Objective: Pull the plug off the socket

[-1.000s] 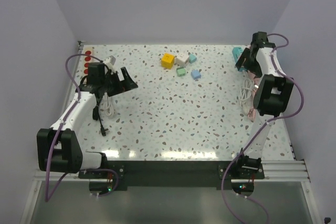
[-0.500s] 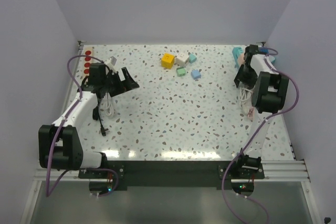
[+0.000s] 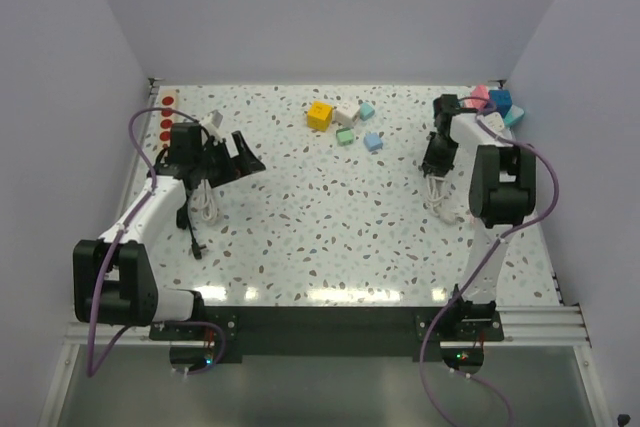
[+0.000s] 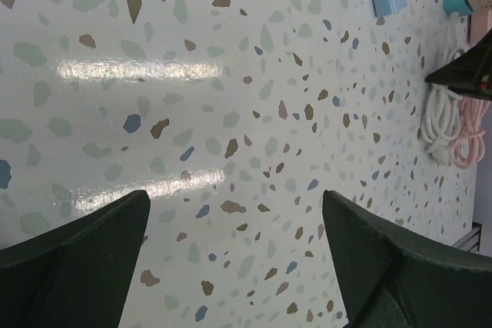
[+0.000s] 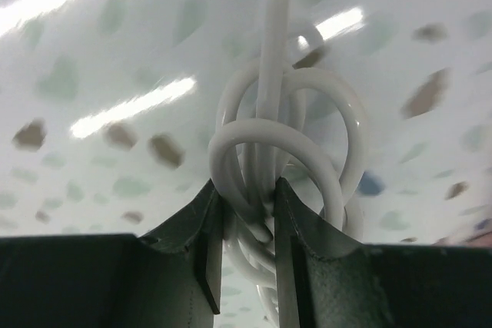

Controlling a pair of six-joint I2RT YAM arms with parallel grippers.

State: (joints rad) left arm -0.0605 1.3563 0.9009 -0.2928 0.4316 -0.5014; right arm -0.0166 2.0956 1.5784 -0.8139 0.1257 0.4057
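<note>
At left, find the left gripper (image 3: 235,155) spread wide and holding nothing, hung above a coil (image 3: 205,205) near the table's (image 3: 300,237) left edge. Best kept clear of the job.

Past the blocks (image 3: 345,125) in mid-table, find the right gripper (image 5: 242,220) pinched tight on the white cord (image 5: 273,51), with several loops bunched between the jaws.

Look beyond it to the sockets (image 3: 497,104) in the far right corner, in teal, blue and pink. Cannot pick out the plug itself, nor trace the cord up to them.

Judged from here:
- Better to pull straight along the plug's axis, slow and steady, never sideways.
- Likely to drag the light sockets along unless braced.
- Risky to tug by the cord instead of the plug body.

No brand, label or writing readable anywhere.
</note>
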